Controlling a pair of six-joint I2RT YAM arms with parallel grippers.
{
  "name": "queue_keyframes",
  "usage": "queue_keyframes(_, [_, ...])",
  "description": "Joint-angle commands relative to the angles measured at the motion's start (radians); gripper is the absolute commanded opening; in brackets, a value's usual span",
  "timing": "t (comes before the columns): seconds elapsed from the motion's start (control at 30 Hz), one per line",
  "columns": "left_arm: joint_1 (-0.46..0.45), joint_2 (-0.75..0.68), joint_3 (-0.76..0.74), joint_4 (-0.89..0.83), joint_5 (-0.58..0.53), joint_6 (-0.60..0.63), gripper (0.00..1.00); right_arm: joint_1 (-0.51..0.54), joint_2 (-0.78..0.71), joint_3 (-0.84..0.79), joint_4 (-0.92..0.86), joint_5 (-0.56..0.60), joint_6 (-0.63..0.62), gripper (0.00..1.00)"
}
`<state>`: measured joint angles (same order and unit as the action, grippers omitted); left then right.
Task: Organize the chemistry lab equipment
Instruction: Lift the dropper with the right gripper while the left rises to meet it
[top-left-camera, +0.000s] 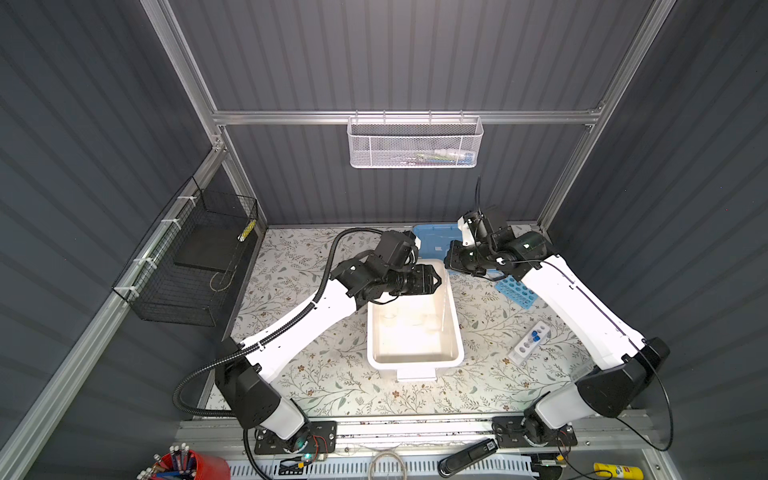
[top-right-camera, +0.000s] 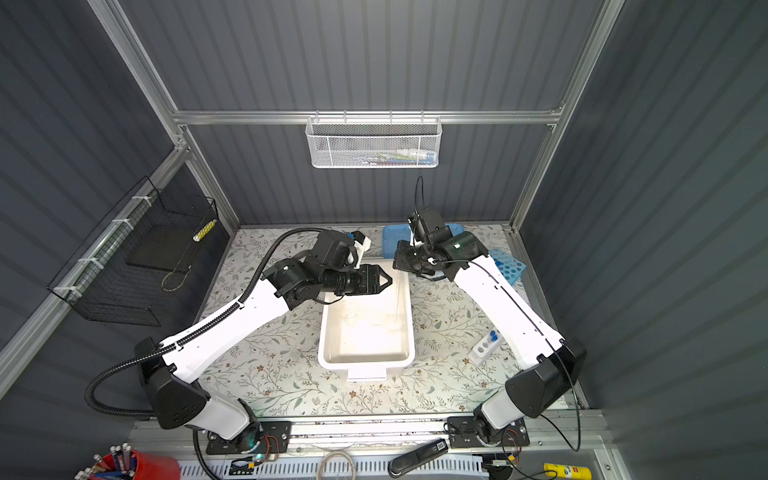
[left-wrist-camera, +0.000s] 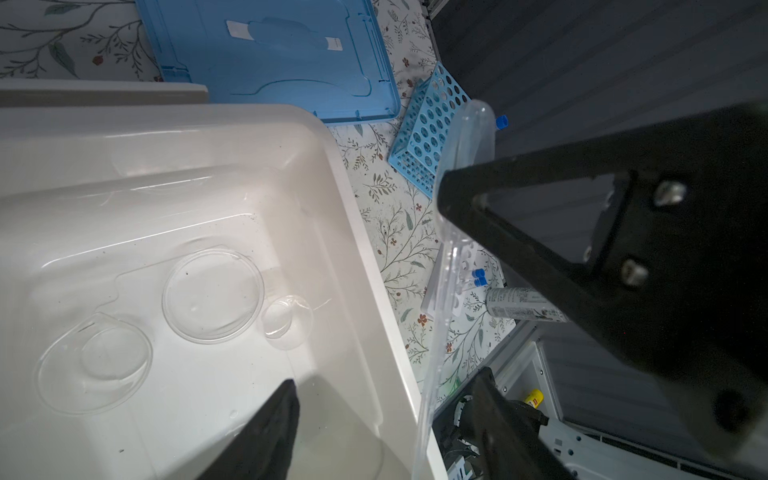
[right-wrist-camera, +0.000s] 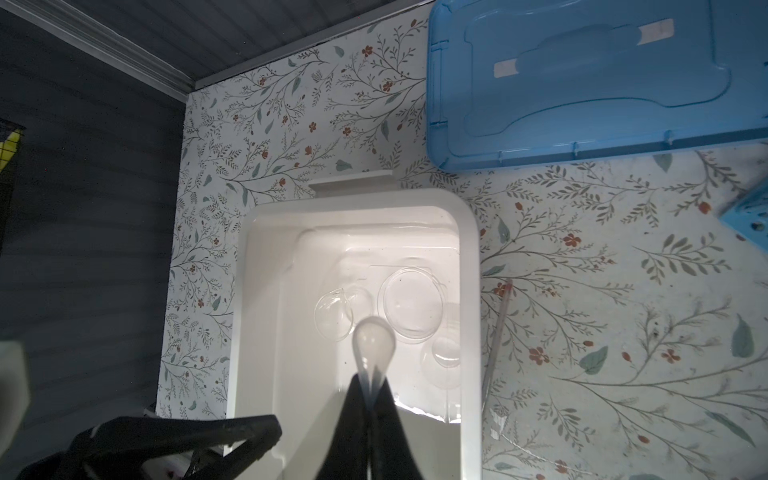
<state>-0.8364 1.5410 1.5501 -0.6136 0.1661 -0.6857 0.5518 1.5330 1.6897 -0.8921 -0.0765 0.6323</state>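
Pipette (left-wrist-camera: 473, 133), clear and long, pinched just below its bulb by right jaws, closed tight, over far end of white tub (top-left-camera: 415, 362); stem running along tub's right side. Left jaws wide apart, gripping nothing, straddling that stem; contact with one fingertip (left-wrist-camera: 451, 195) impossible to tell. Inside tub: clear dishes (left-wrist-camera: 212, 295), lying flat. On bench (top-left-camera: 316, 374), right of tub: sky-blue rack (top-left-camera: 515, 293) and small white rack (top-left-camera: 524, 349) holding blue-capped tubes (top-left-camera: 536, 337). Another blue cap (left-wrist-camera: 502, 121) showing just past sky-blue rack. Thin rod (right-wrist-camera: 497, 336) just beside tub's rim. Blue lid (right-wrist-camera: 582, 83) flat at bench's far edge.
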Motion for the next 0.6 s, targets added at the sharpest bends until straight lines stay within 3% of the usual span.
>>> queue_keyframes(0.0, [0.001, -0.043, -0.026, 0.053, 0.035, -0.018, 0.67, 0.010, 0.023, 0.030, 0.035, -0.022, 0.023, 0.05])
queue_keyframes(0.57, [0.002, -0.029, -0.079, 0.107, 0.030, -0.025, 0.55, 0.030, -0.002, 0.020, 0.099, -0.062, 0.063, 0.06])
